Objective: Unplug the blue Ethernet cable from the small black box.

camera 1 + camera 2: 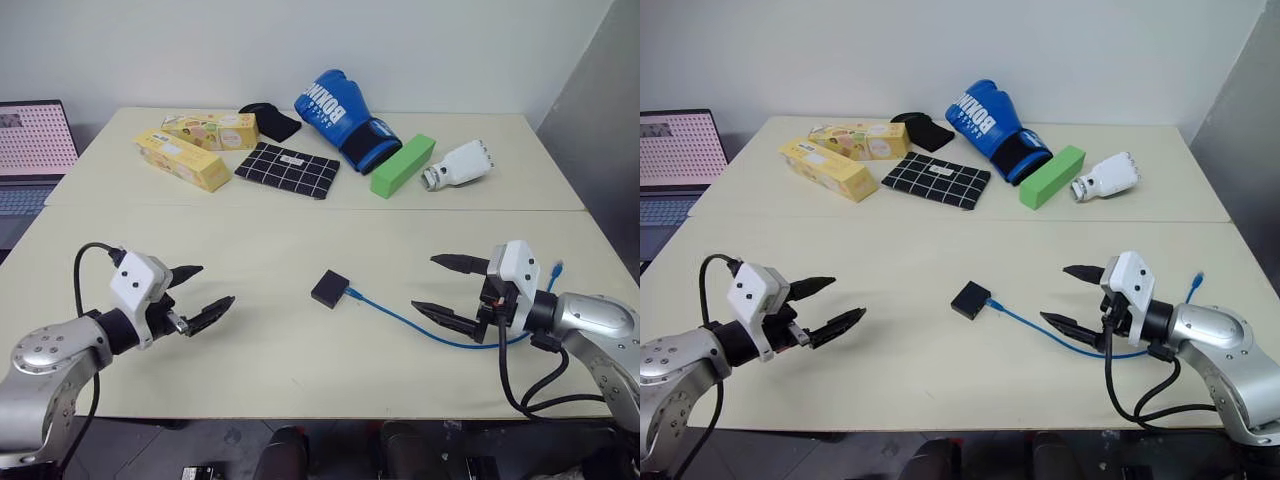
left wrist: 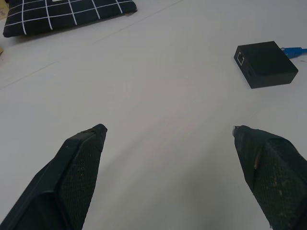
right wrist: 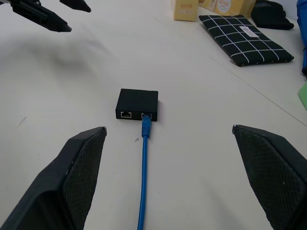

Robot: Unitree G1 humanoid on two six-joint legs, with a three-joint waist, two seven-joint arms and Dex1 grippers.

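The small black box [image 1: 330, 288] lies flat near the middle of the cream table. The blue Ethernet cable [image 1: 400, 316] is plugged into its right side and curves away under my right arm; its free end [image 1: 557, 268] shows past the wrist. In the right wrist view the plug [image 3: 146, 118] sits in one of the box's [image 3: 137, 104] two ports. My right gripper [image 1: 447, 288] hovers open to the right of the box, above the cable. My left gripper [image 1: 205, 293] hovers open to the left, well short of the box [image 2: 265, 63].
At the back of the table lie two yellow cartons [image 1: 182, 158], a black grid-patterned cloth [image 1: 288, 170], a black pouch [image 1: 270, 120], a blue boxing glove [image 1: 345, 118], a green block [image 1: 403, 164] and a white device [image 1: 460, 164]. A laptop [image 1: 32, 150] stands off the left edge.
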